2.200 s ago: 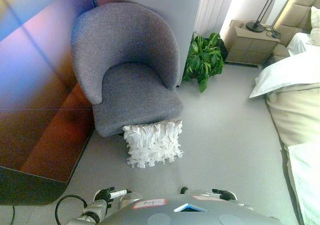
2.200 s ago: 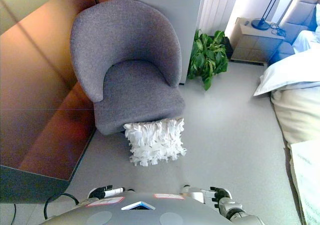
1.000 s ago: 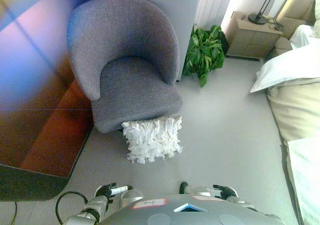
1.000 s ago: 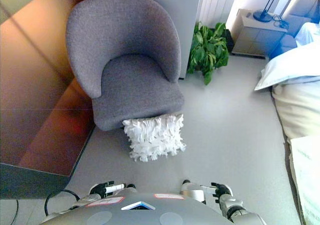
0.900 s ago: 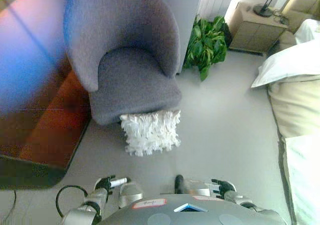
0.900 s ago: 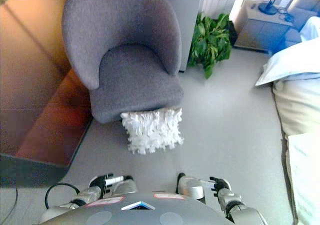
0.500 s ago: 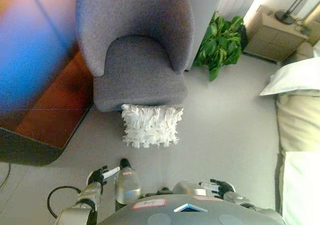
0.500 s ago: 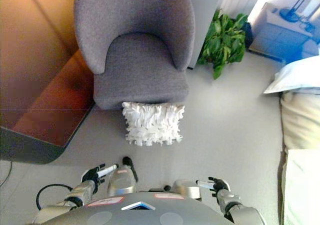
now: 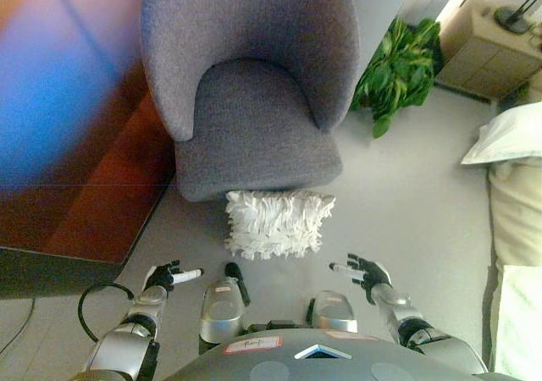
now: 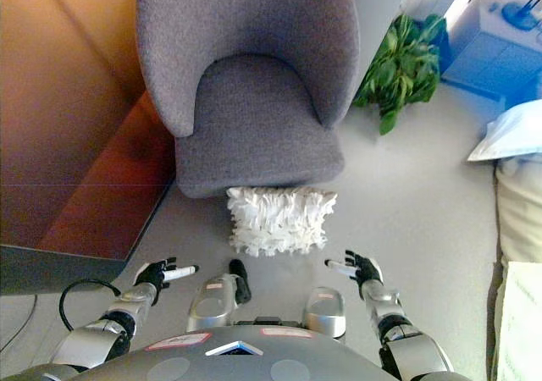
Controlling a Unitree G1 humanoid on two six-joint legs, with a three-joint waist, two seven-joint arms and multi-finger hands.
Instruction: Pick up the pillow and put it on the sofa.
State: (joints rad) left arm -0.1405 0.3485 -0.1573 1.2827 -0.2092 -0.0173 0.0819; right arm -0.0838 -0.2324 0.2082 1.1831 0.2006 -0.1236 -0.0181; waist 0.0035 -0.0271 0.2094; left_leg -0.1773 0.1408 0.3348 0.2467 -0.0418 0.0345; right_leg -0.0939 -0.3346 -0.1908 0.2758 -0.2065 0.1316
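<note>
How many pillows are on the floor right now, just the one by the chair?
1. The white ruffled pillow lies on the floor against the front of the grey armchair, ahead of both hands. The chair could hide something behind it.

Room evenly lit, fairly bright, daylight strongest at upper right where the bed linen (image 9: 512,135) washes out to near white. Grey floor (image 9: 406,195) soft, low contrast. Faint soft shadow under the armchair (image 9: 254,85) front and below the white pillow (image 9: 275,223). Glossy dark panel (image 9: 76,144) at left reflects warm tones. Overall slightly soft; pillow ruffles and plant (image 9: 398,68) leaves readable. Straight lines bend a little at edges.
</note>
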